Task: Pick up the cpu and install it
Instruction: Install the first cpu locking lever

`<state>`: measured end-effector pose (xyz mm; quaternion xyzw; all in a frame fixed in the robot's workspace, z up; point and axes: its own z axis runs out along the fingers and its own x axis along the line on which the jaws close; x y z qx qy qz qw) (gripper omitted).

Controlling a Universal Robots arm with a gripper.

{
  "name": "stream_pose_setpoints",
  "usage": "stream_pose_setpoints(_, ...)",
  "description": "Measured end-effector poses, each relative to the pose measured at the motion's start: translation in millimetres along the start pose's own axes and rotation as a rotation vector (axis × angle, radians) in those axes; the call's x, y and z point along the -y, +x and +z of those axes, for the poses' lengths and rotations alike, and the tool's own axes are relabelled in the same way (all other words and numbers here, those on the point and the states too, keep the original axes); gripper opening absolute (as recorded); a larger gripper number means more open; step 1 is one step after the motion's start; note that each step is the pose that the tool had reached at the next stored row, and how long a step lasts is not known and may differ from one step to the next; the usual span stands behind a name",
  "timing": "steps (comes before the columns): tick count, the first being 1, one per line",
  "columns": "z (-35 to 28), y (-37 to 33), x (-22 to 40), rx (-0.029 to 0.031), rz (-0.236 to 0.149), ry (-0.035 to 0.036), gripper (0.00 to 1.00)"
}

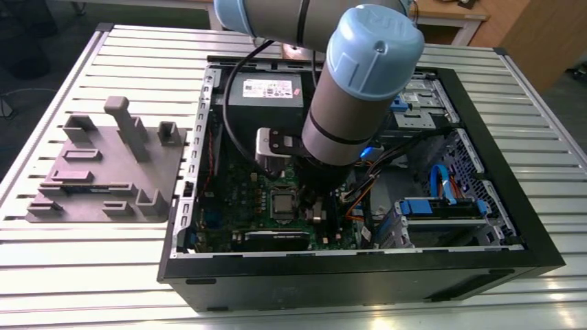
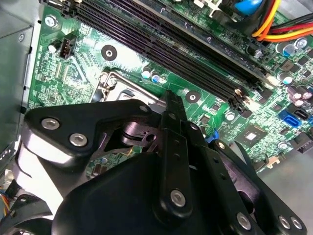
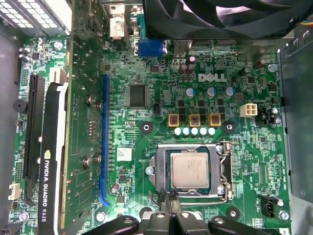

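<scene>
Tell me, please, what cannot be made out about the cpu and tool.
- First wrist view: the black tool is cut by the edge; its contact with the silvery-grey square cpu is unclear.
- Second wrist view: the tool covers most of the metal-framed socket.
- Exterior view: the grey-and-blue arm hides the tool's upper part.

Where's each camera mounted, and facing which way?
Exterior view: off the arm, looking down into the open PC case; the arm reaches in.
First wrist view: on the wrist, facing the motherboard squarely, cpu in the socket; gripper tips show.
Second wrist view: on the wrist, slanting past the gripper body onto memory slots.
Both wrist views share gripper and motherboard.
</scene>
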<state>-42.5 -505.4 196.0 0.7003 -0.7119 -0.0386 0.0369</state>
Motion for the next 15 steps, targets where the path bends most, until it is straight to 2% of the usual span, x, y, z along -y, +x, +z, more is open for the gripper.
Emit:
stream_pose_setpoints(6,2.6,0.0,0.3,-0.0003,-0.006,0.0095,0.10)
stream_pose_setpoints(15,4.7,-0.1,3.1,-0.0006,-0.008,0.0100,0.10)
